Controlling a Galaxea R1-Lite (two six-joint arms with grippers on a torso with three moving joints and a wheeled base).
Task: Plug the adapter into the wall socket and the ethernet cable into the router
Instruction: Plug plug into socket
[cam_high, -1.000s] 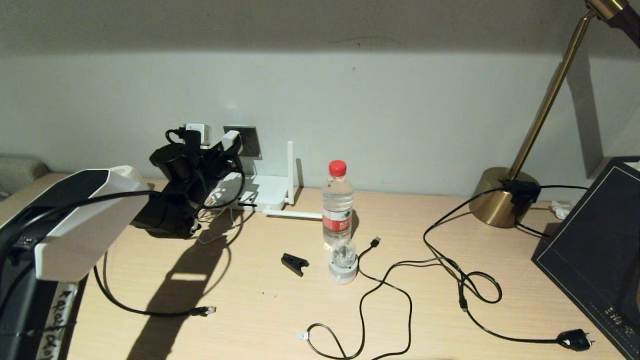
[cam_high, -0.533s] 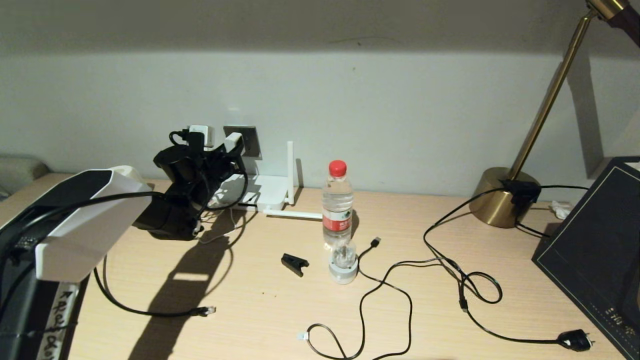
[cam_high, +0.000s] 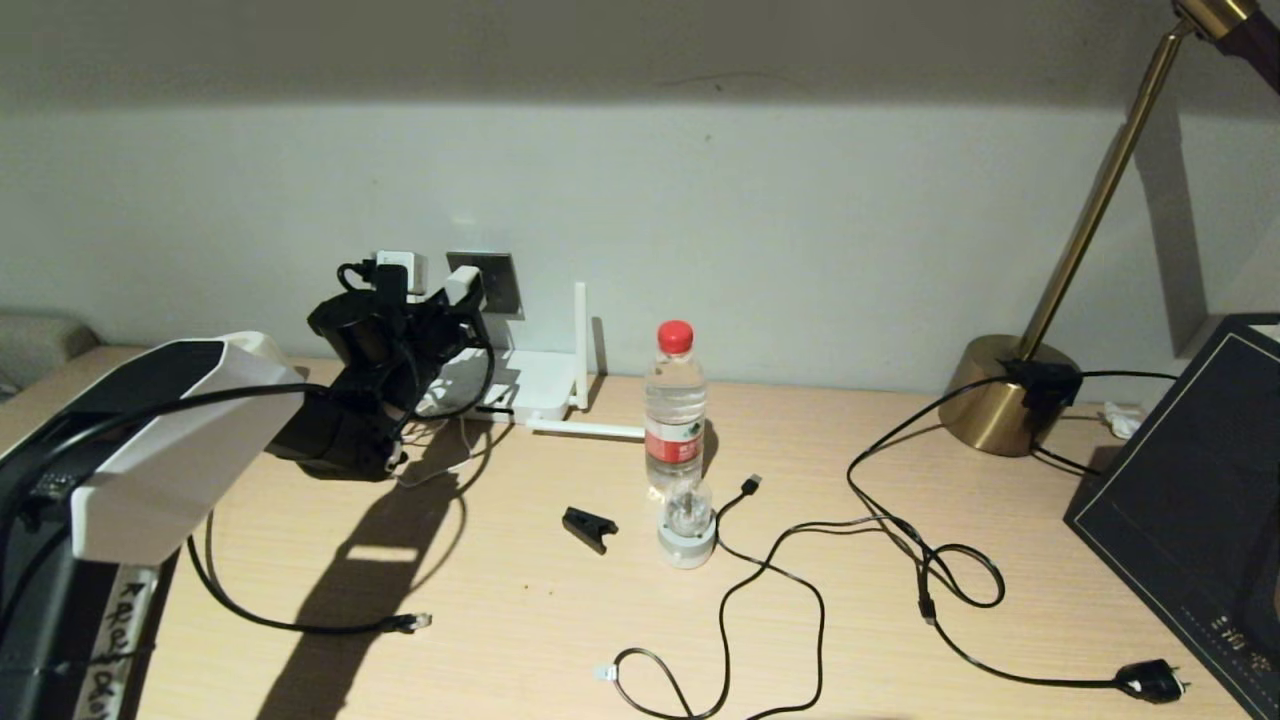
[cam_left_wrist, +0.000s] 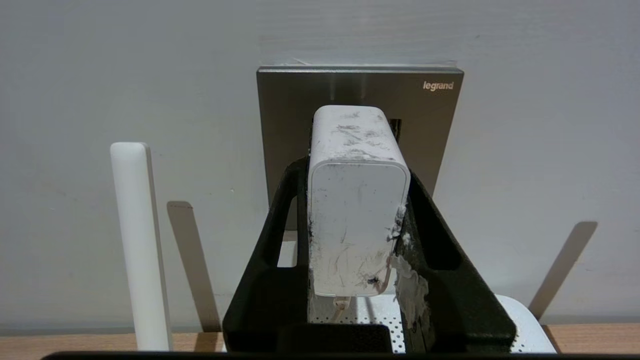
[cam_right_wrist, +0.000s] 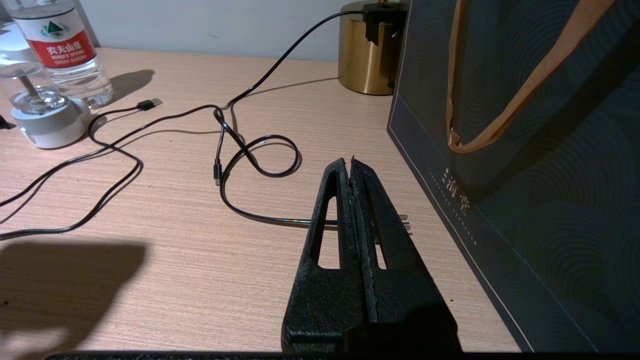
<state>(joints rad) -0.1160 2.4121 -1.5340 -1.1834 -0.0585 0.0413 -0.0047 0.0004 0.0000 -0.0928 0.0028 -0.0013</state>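
My left gripper is shut on the white adapter and holds its far end against the dark grey wall socket. In the left wrist view the scuffed adapter sits between the jaws of the left gripper in front of the socket plate; its prongs are hidden. The white router lies on the desk below, one antenna upright. The ethernet cable lies loose at the front left. My right gripper is shut and empty above the desk.
The white box to the left of the socket is the camera on my left gripper. Mid-desk stand a water bottle, a small glass-topped white base and a black clip. A brass lamp base, loose black cords and a dark bag fill the right side.
My left gripper with the adapter has stayed in place. Nothing else has moved.
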